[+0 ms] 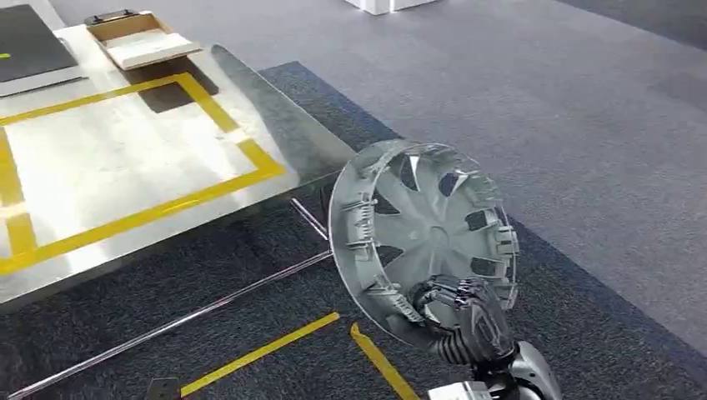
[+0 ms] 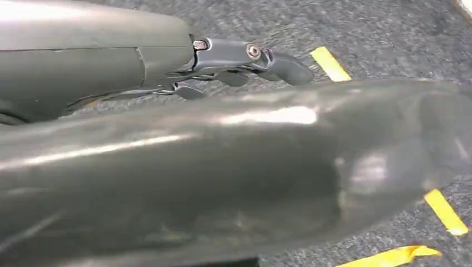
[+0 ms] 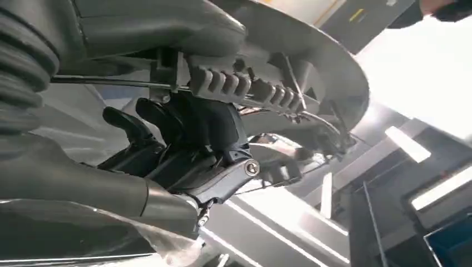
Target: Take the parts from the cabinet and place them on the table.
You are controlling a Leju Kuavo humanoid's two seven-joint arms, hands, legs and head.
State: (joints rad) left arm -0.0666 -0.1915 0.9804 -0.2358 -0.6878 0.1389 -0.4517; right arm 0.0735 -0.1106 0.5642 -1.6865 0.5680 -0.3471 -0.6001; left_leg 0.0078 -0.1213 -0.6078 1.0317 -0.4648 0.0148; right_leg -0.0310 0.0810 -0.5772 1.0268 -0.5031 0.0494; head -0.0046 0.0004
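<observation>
A silver wheel cover (image 1: 425, 225) with spokes and clips around its rim is held up on edge over the carpet, just off the table's near right corner. My right hand (image 1: 467, 321) grips its lower rim from below. In the right wrist view the dark fingers (image 3: 195, 139) curl around the ribbed rim of the wheel cover (image 3: 311, 61). The shiny metal table (image 1: 125, 167), marked with a yellow tape rectangle, lies to the left. My left hand (image 2: 234, 64) hangs over the carpet, its fingers stretched out and holding nothing.
A flat cardboard box (image 1: 142, 40) and a dark pad (image 1: 29, 46) sit at the table's far end. Thin metal rails (image 1: 167, 325) run under the table's near edge. Yellow tape strips (image 1: 258, 354) mark the dark carpet. Grey carpet spreads to the right.
</observation>
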